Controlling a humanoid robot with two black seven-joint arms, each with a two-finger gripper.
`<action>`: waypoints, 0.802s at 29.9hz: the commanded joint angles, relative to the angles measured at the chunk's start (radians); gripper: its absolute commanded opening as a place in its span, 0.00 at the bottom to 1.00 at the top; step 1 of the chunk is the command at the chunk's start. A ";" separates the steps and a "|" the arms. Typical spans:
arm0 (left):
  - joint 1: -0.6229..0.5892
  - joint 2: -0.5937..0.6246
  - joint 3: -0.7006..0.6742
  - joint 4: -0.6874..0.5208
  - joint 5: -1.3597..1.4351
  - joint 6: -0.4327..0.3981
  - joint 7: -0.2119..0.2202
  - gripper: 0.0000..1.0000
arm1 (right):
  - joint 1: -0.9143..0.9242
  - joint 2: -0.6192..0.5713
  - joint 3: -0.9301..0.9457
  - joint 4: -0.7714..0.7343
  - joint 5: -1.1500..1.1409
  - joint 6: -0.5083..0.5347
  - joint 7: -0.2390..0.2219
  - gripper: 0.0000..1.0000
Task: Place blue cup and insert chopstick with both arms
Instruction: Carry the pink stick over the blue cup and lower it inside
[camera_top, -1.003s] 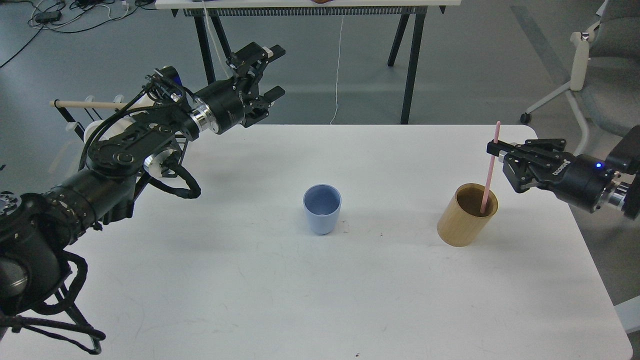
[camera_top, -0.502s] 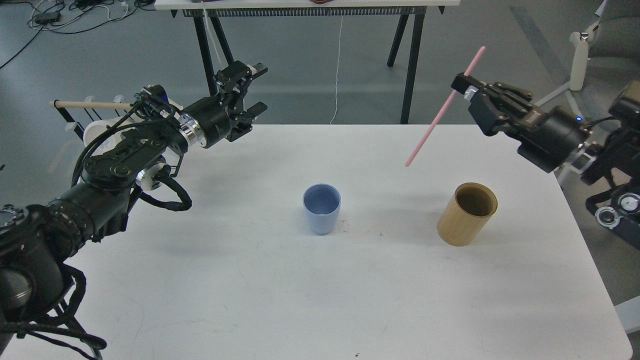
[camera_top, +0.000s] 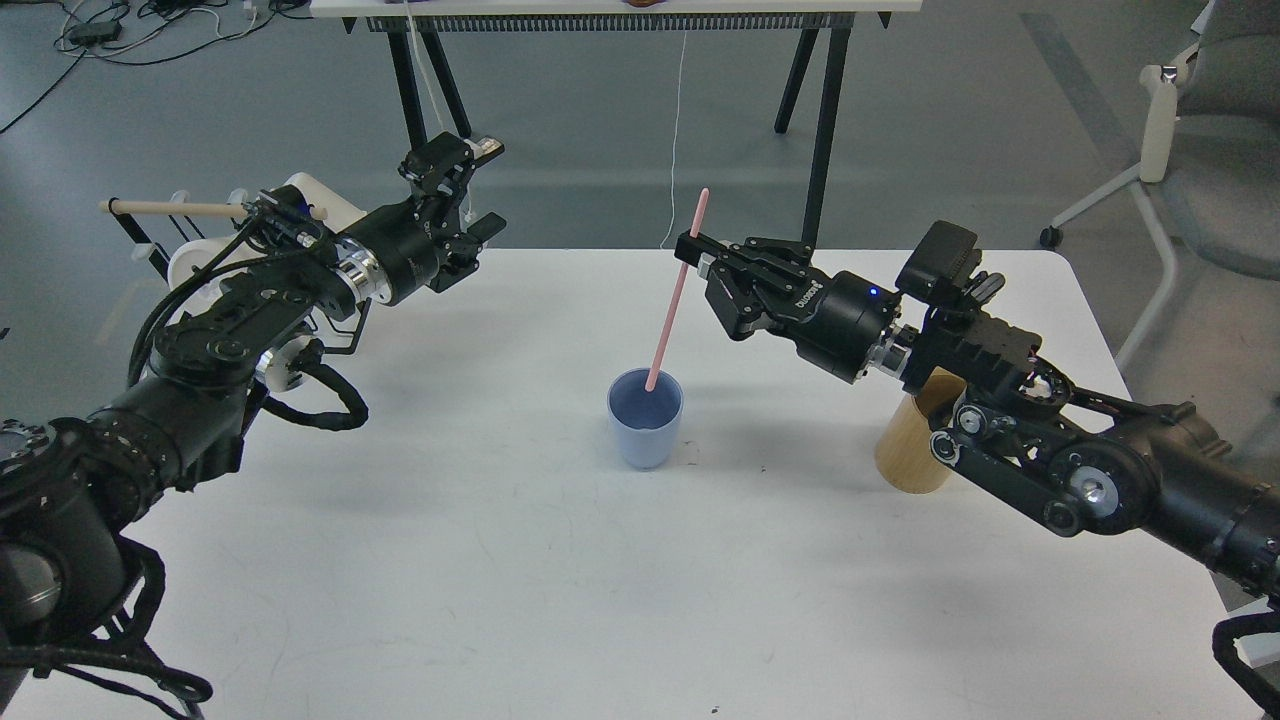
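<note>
The pale blue cup (camera_top: 645, 418) stands upright in the middle of the white table (camera_top: 500, 560). My right gripper (camera_top: 694, 255) is shut on the pinkish-red chopstick (camera_top: 675, 295) near its top. The stick leans slightly, and its lower tip is at the cup's mouth, just inside the rim. My left gripper (camera_top: 470, 185) is open and empty, up above the table's far left edge, well away from the cup.
A tan bamboo cylinder (camera_top: 912, 455) stands on the table right of the cup, partly hidden behind my right arm. A black wire rack with a pale wooden dowel (camera_top: 175, 209) and white cups sits at the far left. A black-legged table (camera_top: 815, 110) and a chair (camera_top: 1180, 130) stand beyond.
My right gripper lifted the chopstick out of the bamboo cylinder, swung it up and left, and brought its tip down to the blue cup's mouth. My left arm drew back to the left.
</note>
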 joint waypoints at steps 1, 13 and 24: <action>0.008 -0.001 0.000 0.000 0.000 0.000 0.000 0.99 | 0.001 0.023 -0.026 -0.036 0.000 -0.008 0.000 0.00; 0.009 -0.009 -0.003 0.000 0.000 0.000 0.000 0.99 | 0.001 0.117 -0.122 -0.150 0.000 -0.016 0.000 0.33; 0.008 -0.007 -0.003 -0.001 -0.002 0.000 0.000 0.99 | 0.004 0.114 -0.070 -0.090 0.134 -0.010 0.000 0.94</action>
